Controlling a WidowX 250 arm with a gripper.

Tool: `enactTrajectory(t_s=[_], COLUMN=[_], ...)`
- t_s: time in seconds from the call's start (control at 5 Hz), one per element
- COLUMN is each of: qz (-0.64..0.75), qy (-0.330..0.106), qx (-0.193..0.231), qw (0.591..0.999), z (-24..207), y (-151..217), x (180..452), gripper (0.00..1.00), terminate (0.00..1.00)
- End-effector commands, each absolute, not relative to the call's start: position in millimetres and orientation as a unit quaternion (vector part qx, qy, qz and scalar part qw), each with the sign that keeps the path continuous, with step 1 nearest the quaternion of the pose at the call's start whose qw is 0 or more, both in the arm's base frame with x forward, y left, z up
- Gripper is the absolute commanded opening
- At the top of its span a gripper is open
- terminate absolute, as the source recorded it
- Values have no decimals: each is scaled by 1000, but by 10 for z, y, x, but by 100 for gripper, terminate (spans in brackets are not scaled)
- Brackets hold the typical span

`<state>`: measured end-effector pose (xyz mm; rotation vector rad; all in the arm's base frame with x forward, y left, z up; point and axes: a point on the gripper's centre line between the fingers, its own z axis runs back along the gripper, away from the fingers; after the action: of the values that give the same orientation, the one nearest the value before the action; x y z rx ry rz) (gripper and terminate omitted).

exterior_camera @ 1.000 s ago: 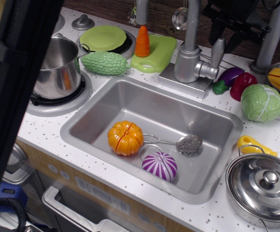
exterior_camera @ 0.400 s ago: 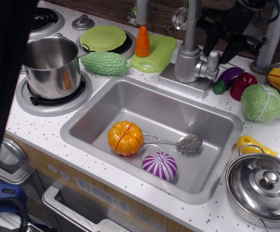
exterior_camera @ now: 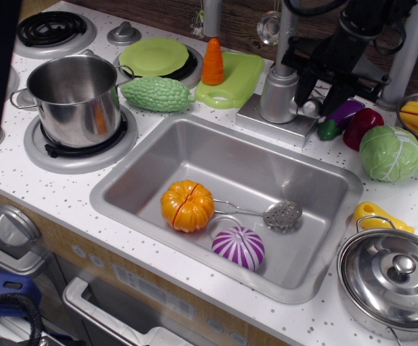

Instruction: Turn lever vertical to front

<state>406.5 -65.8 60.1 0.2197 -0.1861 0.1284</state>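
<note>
My claw (exterior_camera: 311,85) sits at the right side of the faucet body (exterior_camera: 277,92), covering the lever (exterior_camera: 310,107); only its stub end shows. Whether my claw is clamped on it, I cannot tell, so how far the turn has gone is unclear

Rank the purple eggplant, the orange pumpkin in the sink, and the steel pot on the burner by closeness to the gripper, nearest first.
From the gripper at the faucet:
1. Purple eggplant, just to its right on the counter.
2. Orange pumpkin, down in the sink, toward the front left.
3. Steel pot, on the burner at the far left.
</note>
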Motion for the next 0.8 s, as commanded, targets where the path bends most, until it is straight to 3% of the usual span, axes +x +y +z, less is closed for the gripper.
enactTrajectory(t_s=[0.0,0.6], qz=[68,76], qy=[-131,-138], qx=[79,75], qw=[986,985], z=[732,558], y=[-649,-648], x=[4134,4171], gripper=[0,0], terminate=[0,0])
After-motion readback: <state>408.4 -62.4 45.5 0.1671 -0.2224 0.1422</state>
